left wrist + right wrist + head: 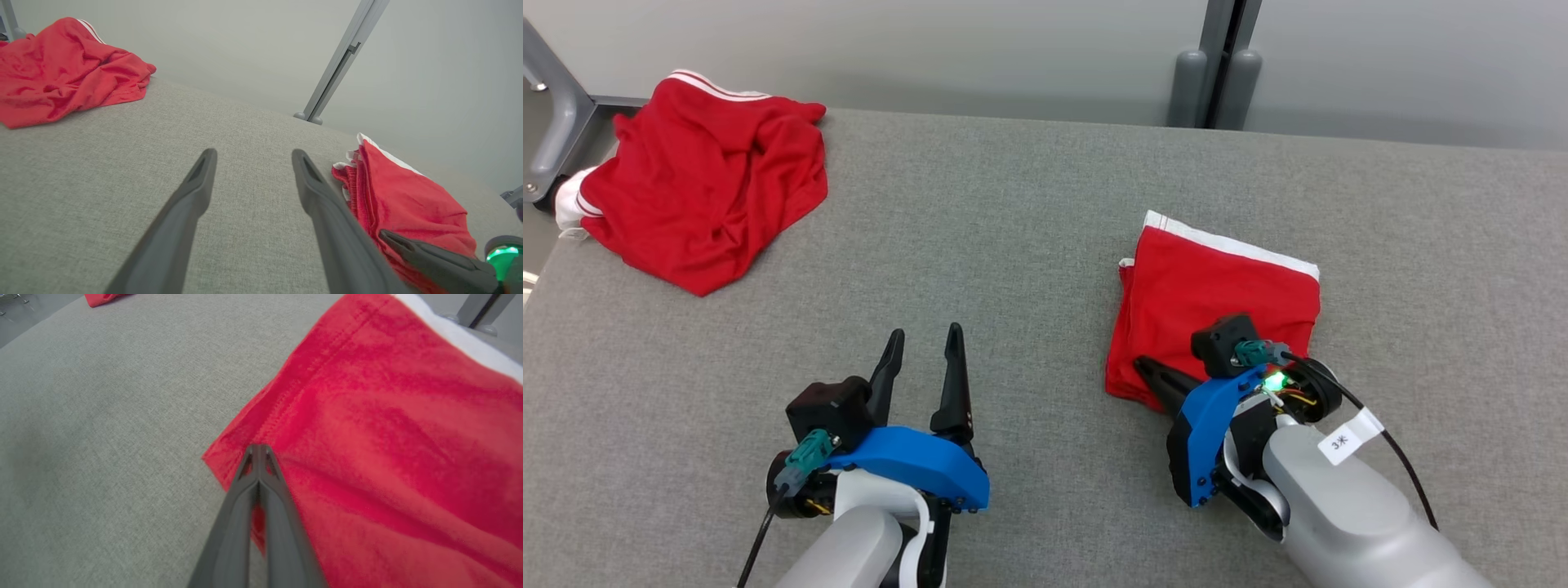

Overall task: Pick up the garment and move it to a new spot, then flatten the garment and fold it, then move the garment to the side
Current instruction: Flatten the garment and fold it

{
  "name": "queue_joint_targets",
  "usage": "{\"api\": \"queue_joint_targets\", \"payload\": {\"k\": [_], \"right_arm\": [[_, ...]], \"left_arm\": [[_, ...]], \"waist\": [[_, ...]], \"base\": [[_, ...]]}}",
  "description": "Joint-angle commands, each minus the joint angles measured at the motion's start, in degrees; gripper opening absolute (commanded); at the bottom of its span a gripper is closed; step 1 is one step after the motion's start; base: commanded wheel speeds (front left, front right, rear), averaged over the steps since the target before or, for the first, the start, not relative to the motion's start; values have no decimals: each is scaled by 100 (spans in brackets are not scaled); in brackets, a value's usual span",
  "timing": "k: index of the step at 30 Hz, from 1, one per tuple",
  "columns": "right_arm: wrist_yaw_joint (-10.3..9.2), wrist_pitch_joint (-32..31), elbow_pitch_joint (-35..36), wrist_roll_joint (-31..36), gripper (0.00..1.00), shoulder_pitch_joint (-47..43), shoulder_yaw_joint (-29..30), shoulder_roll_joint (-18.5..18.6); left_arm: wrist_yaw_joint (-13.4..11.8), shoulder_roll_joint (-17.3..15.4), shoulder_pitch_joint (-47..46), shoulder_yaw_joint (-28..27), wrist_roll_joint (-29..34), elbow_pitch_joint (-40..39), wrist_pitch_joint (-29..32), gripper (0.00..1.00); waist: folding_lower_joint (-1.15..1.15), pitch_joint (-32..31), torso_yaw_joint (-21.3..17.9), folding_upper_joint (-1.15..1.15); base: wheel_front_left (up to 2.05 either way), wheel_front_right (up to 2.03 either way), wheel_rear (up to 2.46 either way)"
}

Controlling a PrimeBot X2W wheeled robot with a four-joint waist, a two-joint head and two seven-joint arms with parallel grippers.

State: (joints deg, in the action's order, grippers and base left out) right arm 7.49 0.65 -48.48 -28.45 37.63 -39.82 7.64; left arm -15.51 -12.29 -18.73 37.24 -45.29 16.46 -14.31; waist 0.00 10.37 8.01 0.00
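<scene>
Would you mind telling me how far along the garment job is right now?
Done: the folded garment lies flat in a neat stack. In hand: the right gripper is shut on its near corner; the left gripper hangs open. Left: moving it aside. A crumpled garment waits far left.
</scene>
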Motion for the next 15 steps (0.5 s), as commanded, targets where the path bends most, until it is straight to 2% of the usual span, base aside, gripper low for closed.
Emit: {"api": "queue_joint_targets", "payload": {"k": [1, 13, 14, 15], "right_arm": [[1, -5, -46, -74, 0, 74, -110, -23], [1, 305, -184, -565, 0, 323, -1085, -147], [1, 378, -189, -601, 17, 344, -1111, -140], [1, 463, -195, -625, 40, 360, -1126, -137]], "left_arm": [[16, 3, -91, -50, 30, 5, -39, 100], [18, -6, -139, -146, 27, 68, -53, 100], [23, -8, -141, -153, 23, 69, -55, 100], [27, -17, -142, -169, 22, 73, -57, 100]], "waist": [[0, 24, 11, 0], [0, 74, -104, 0], [0, 63, -126, 0], [0, 44, -156, 0]], "base": [[0, 0, 0], [0, 0, 0], [0, 0, 0], [0, 0, 0]]}}
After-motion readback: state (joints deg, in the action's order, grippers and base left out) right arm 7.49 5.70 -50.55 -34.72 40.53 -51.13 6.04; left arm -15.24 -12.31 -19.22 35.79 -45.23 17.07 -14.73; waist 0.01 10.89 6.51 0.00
